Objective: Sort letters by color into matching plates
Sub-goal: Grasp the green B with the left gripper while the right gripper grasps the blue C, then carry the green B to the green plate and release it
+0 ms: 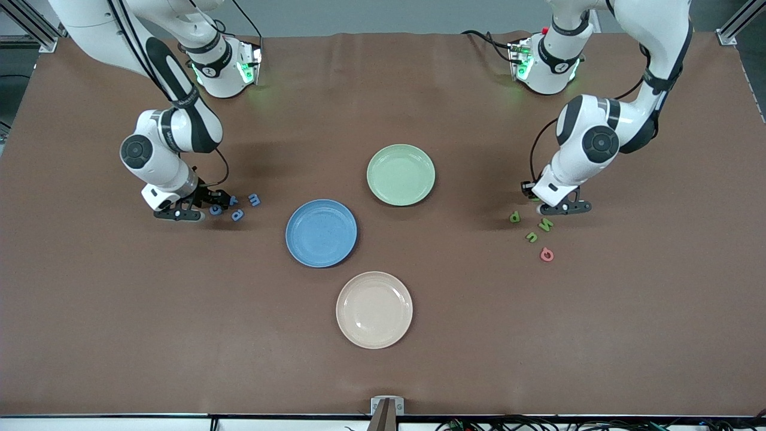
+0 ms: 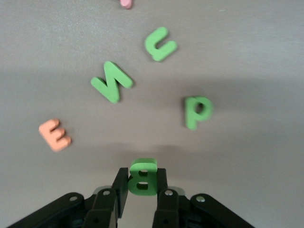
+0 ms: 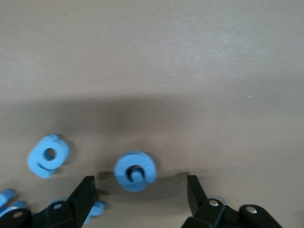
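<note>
Our left gripper has its fingers clenched on a green B lifted clear of the surface, apparently to carry it to the pale green plate, with three more green letters and an orange E lying just ahead of them. Our right gripper has its fingers spread on either side of a round blue letter, not yet touching it, seemingly lined up for a pick bound for the blue plate. From the front, both sets of fingers sit under the wrists, so we cannot read the held letter there, and the blue letter at the right wrist view's edge is cut off.
</note>
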Tool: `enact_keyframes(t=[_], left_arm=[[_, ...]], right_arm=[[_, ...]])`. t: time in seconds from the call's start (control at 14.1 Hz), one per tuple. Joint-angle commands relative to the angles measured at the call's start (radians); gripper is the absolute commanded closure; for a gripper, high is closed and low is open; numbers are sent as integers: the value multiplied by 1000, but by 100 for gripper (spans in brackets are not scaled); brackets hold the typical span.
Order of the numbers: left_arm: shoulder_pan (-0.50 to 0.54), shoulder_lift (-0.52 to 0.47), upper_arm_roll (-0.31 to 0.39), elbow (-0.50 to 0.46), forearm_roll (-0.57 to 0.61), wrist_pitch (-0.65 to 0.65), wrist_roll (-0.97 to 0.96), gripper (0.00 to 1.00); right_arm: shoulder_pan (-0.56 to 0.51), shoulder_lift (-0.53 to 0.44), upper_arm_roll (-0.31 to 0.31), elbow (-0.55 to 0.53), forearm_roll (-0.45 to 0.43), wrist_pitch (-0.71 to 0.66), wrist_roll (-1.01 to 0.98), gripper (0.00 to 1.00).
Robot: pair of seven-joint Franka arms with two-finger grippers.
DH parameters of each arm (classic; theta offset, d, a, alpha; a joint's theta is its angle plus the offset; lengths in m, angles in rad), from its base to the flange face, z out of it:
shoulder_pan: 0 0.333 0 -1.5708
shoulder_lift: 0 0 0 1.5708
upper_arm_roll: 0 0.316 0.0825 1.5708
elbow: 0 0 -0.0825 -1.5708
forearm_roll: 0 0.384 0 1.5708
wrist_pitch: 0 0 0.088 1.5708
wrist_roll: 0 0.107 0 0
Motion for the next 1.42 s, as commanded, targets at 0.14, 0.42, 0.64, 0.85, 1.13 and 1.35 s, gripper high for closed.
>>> enact_keyframes(t=[0.14, 0.42, 0.64, 0.85, 1.13, 1.35], left_arm=[[0, -102, -146, 100, 0, -238, -189, 80], [-3, -39, -321, 254, -13, -303, -456, 81], [-11, 36, -422, 337, -13, -303, -631, 81], [-69, 108, -461, 385, -11, -288, -752, 81], [-162, 208, -458, 414, 3, -211, -901, 81], [-204, 286, -455, 444, 33, -165, -972, 81]], right_arm=[[28, 26, -5, 14, 19, 25, 28, 14], [19, 29, -6, 19, 18, 25, 16, 14], [18, 29, -6, 19, 16, 25, 14, 14], [16, 29, -6, 19, 13, 27, 12, 14], [16, 29, -6, 19, 13, 25, 12, 18], [16, 29, -6, 19, 13, 25, 12, 27]])
